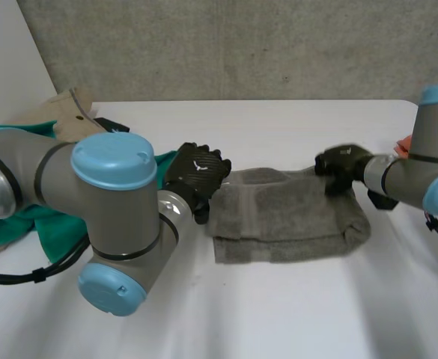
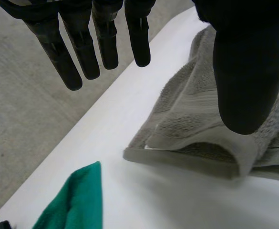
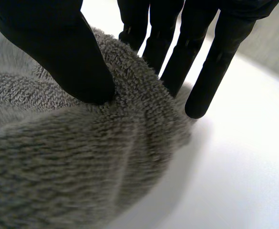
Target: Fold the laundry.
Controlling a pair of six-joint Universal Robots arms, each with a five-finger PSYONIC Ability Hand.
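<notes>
A grey towel (image 1: 286, 213), folded into a thick rectangle, lies in the middle of the white table (image 1: 278, 314). My right hand (image 1: 338, 166) is at its far right corner. In the right wrist view the thumb (image 3: 58, 52) presses into the towel (image 3: 82, 157) and the fingers (image 3: 201, 62) stand straight behind a raised fold, pinching it. My left hand (image 1: 196, 176) hovers at the towel's left edge. In the left wrist view its fingers (image 2: 82, 43) are straight and spread, the thumb (image 2: 246, 71) over the towel (image 2: 196, 119), holding nothing.
A green cloth (image 1: 24, 217) lies at the left under my left arm, its tip (image 2: 77, 200) near the towel's corner. A beige garment (image 1: 69, 112) sits at the back left. Something orange (image 1: 404, 142) shows by the right arm.
</notes>
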